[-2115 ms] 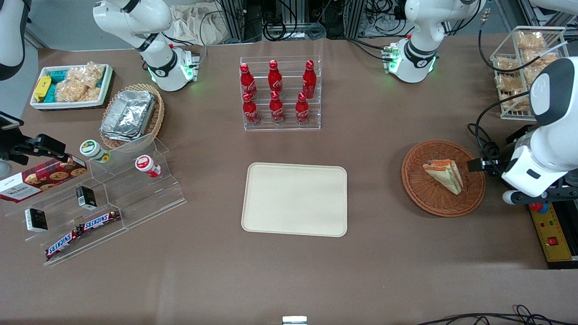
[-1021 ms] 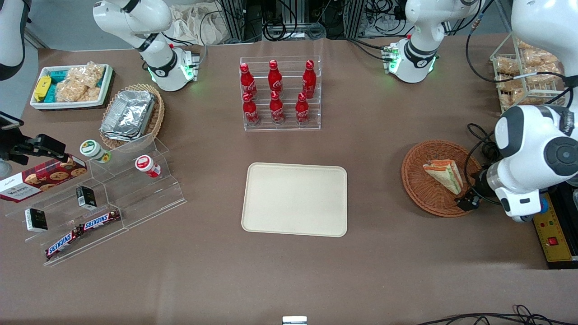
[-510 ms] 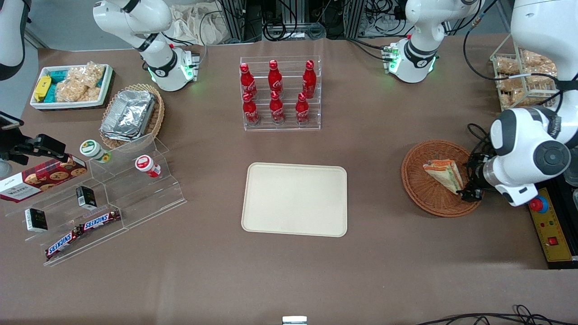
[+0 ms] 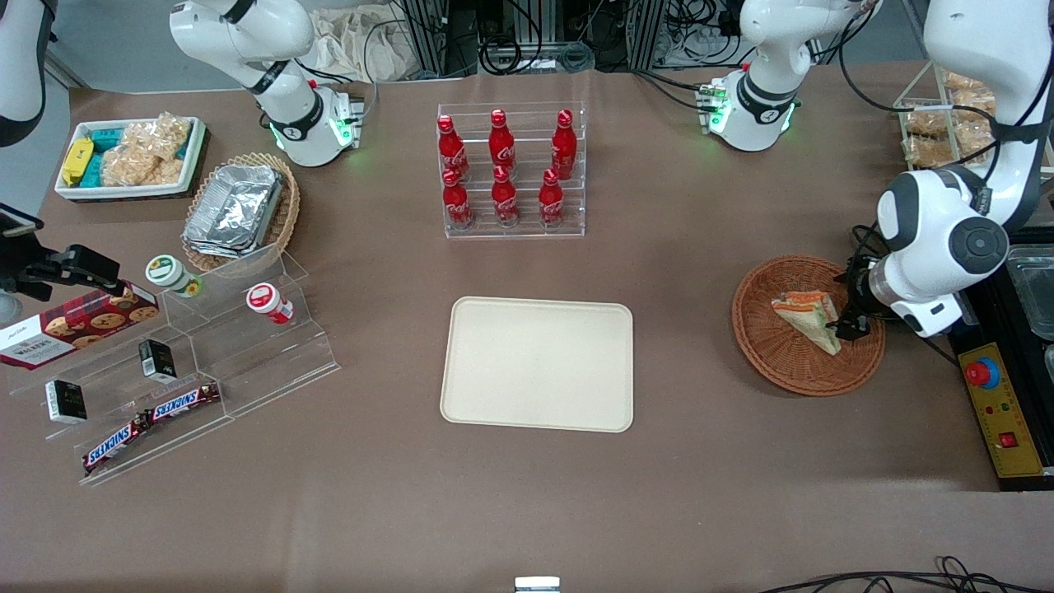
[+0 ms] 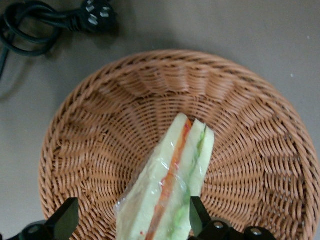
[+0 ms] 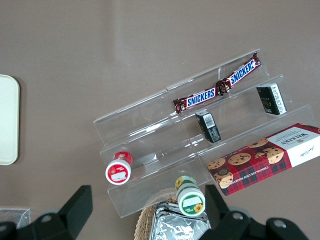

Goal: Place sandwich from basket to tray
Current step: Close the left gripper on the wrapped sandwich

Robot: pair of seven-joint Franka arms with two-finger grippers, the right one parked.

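The sandwich [image 4: 807, 318], a clear-wrapped pale wedge with orange and green filling, lies in the round reddish-brown basket [image 4: 762, 350] toward the working arm's end of the table. The gripper [image 4: 846, 326] hangs over the basket, at the edge of the sandwich. In the left wrist view the gripper [image 5: 132, 221] is open, with one black finger on each side of the sandwich [image 5: 172, 187]. One fingertip [image 5: 199, 214] is close against the wrap, the other [image 5: 66, 219] stands apart over the basket [image 5: 95, 135]. The cream tray [image 4: 537, 364] lies bare at the table's middle.
A clear rack of red bottles [image 4: 504, 169] stands farther from the front camera than the tray. Beside the basket are a black plug and cable [image 5: 60, 22] and a yellow control box with a red button [image 4: 984, 375]. A stepped acrylic snack stand [image 4: 189, 362] sits toward the parked arm's end.
The working arm has swung in from the table's edge over the basket. Its gripper has come down and inward to the sandwich. The sandwich has not moved.
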